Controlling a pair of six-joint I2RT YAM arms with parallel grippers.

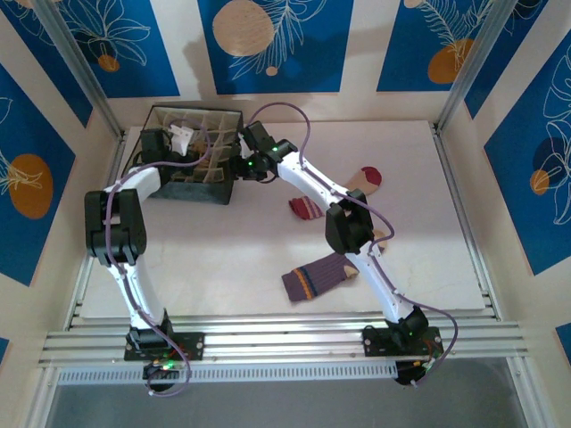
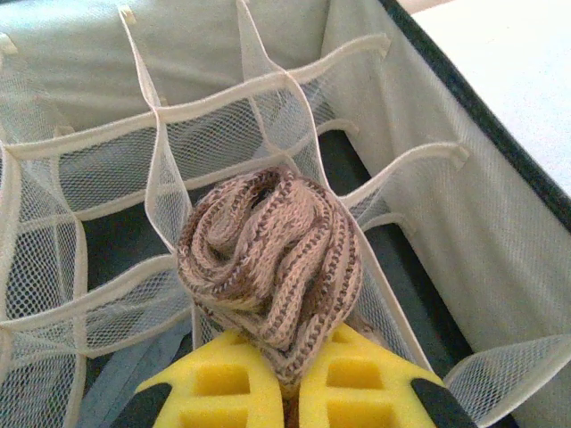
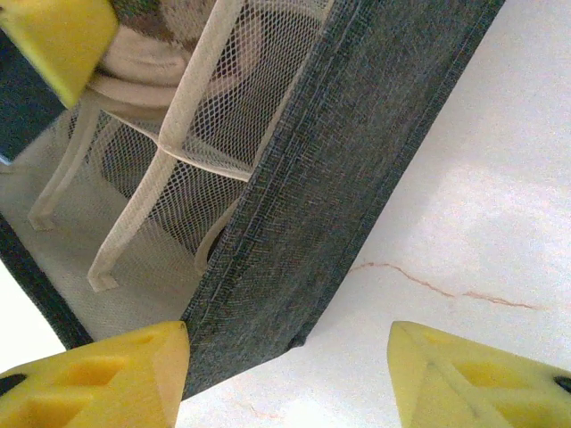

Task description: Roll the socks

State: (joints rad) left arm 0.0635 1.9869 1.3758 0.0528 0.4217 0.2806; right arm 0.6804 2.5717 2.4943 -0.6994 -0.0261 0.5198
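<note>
The left arm bends over a dark, mesh-divided fabric box [image 1: 192, 189]. The left gripper [image 2: 290, 357] clamps a rolled brown-tan knit sock [image 2: 268, 259] in one cell. The right gripper [image 3: 285, 366] straddles the box's corner, fingers spread. A pink-striped sock [image 1: 306, 208] lies partly under the right arm, and a purple ribbed sock [image 1: 317, 275] lies nearer the arms' bases.

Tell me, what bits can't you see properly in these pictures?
- Top view: the right arm covers the middle of the striped sock, so whether the red toe belongs to it is unclear.
- Left wrist view: the fingers and the bottom edge hide the lower end of the rolled sock.
- Right wrist view: mesh blurs what lies inside the box.
</note>
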